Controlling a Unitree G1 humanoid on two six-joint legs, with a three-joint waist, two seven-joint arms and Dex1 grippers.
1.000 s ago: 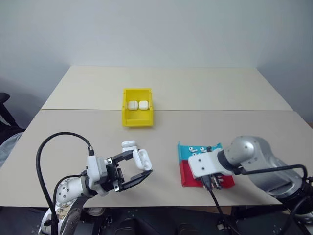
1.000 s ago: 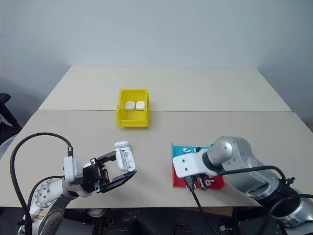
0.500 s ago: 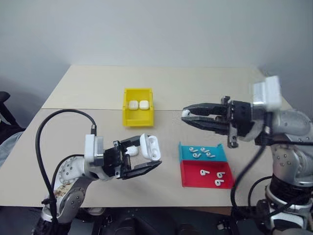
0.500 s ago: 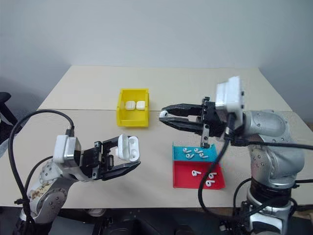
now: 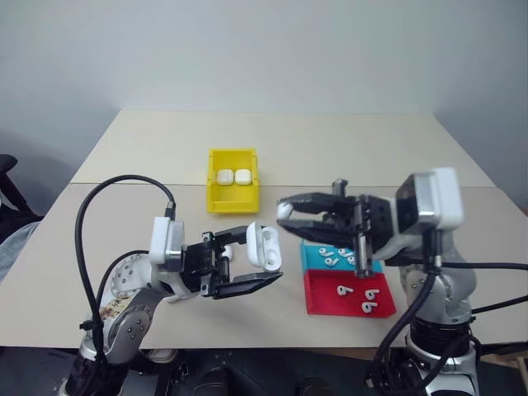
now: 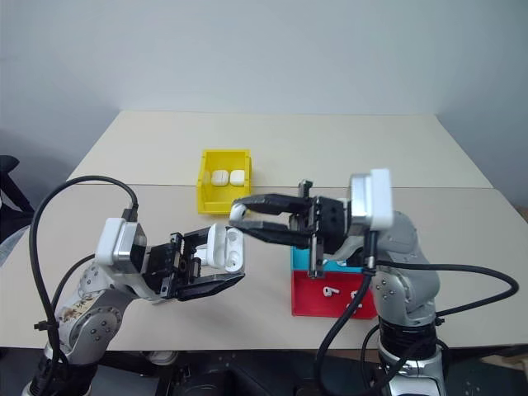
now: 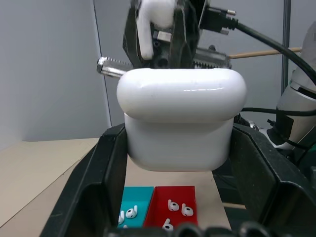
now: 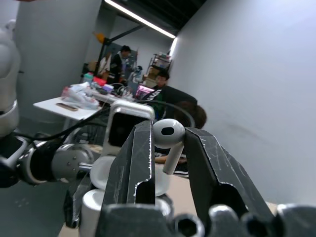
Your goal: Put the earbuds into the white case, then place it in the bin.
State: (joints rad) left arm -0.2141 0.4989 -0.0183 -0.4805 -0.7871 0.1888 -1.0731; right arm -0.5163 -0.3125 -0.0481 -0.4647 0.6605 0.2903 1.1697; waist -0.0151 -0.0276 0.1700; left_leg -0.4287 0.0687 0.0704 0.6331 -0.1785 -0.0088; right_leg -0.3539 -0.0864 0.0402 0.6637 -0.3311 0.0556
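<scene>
My left claw (image 5: pixel 262 262) pinches the glossy white case (image 5: pixel 264 247), lid flipped up. My right claw (image 5: pixel 285 210), at its two o'clock, pinches one earbud (image 8: pixel 168 138); the case's sockets are visible.

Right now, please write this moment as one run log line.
left gripper: shut on open white case | right gripper: shut on earbud | yellow bin: two cases

Counted at least four white cases (image 5: pixel 264 247) (two sat in bin (image 5: pixel 232 191)), one bin, two trays, roughly seven loose earbuds (image 5: pixel 368 295), one pinched.

silver arms (image 5: pixel 132 309), black cables (image 5: pixel 91 239), black end effectors.
</scene>
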